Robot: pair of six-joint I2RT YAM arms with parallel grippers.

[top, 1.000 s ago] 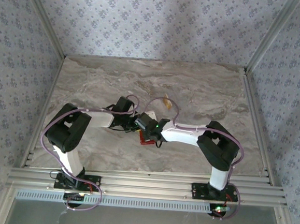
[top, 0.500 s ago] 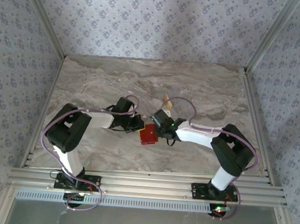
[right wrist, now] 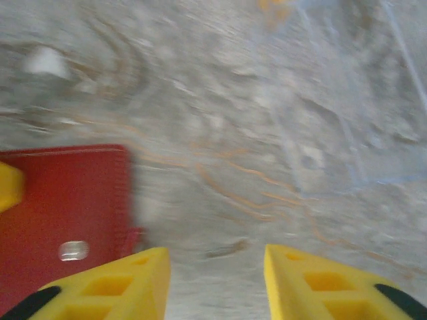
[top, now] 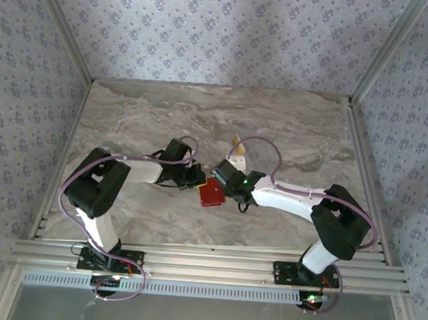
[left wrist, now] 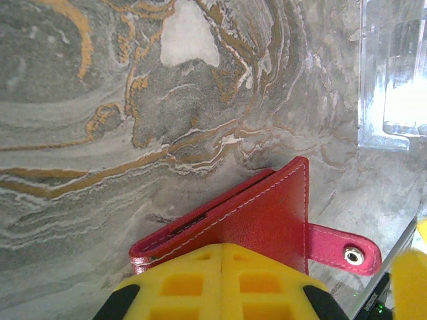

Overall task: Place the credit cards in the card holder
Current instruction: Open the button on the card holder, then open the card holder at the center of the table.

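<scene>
Left hand (left wrist: 222, 250) is closed at the holder (left wrist: 260, 207) edge, and the holder's flat on the surface (left wrist: 80, 133). Right hand (right wrist: 215, 257) is open and empty just beside it. Tan card (top: 236, 141) lies a bit past it. I'd go in low and pinch one card edge, slowly.

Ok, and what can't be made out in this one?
Inside of the card holder: left wrist view, its red cover and the shut left tool hide it; pinching or pressing, unclear.
Clear plastic piece: left wrist view, cut off by the right edge.
Table beyond the open right tool: right wrist view, motion blur.
Tan-yellow card: top external view, too small for detail.
</scene>
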